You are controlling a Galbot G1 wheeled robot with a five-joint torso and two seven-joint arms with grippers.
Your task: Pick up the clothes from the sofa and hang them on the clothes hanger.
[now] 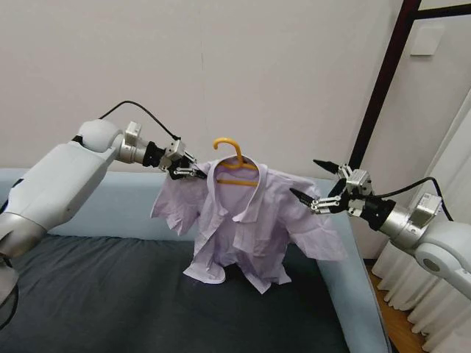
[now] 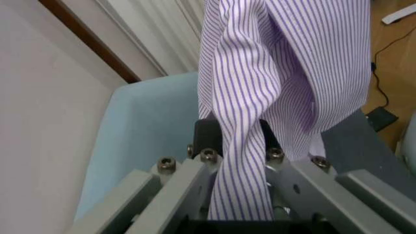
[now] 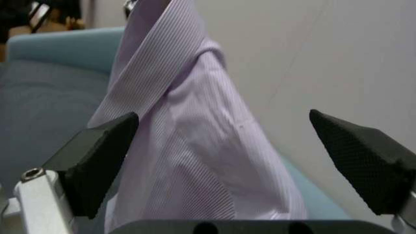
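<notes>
A lilac striped shirt [image 1: 246,224] hangs on a yellow hanger [image 1: 234,158] above the sofa. My left gripper [image 1: 188,170] is shut on the shirt's shoulder at its left side; in the left wrist view the striped cloth [image 2: 260,97] runs between the black pads [image 2: 209,137]. My right gripper [image 1: 315,193] stands open just beside the shirt's other shoulder, fingers apart and not holding the fabric. In the right wrist view the shirt [image 3: 188,146] hangs a little way beyond the two spread black fingertips [image 3: 104,156].
The pale blue sofa [image 1: 118,206] with a dark seat cushion [image 1: 110,301] lies below the shirt. A white wall is behind. A dark vertical post [image 1: 379,88] stands at the right, with white curtains [image 1: 423,294] near my right arm.
</notes>
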